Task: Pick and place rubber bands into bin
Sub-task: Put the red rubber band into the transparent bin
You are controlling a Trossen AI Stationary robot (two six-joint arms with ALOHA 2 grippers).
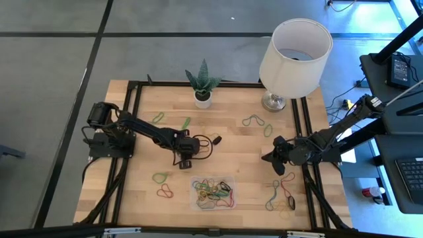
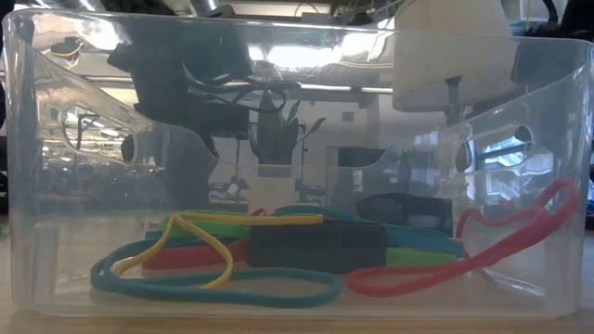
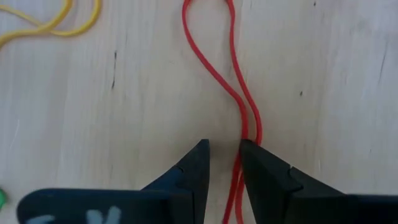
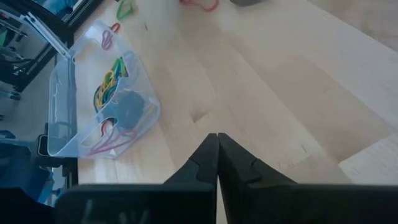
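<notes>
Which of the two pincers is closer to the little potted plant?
The left pincer: it sits on the near side of the plant, toward the table's middle. The right pincer is farther off, toward the lamp's side of the table.

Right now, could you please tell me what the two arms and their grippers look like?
Both arms are dark, nearly black, built of slim jointed links. The left arm rises from a bulky black base with a rounded motor housing. The right arm looks the same, with cabling along it. The left gripper and the right gripper each have two matte black, wedge-shaped fingers tapering to points.
</notes>
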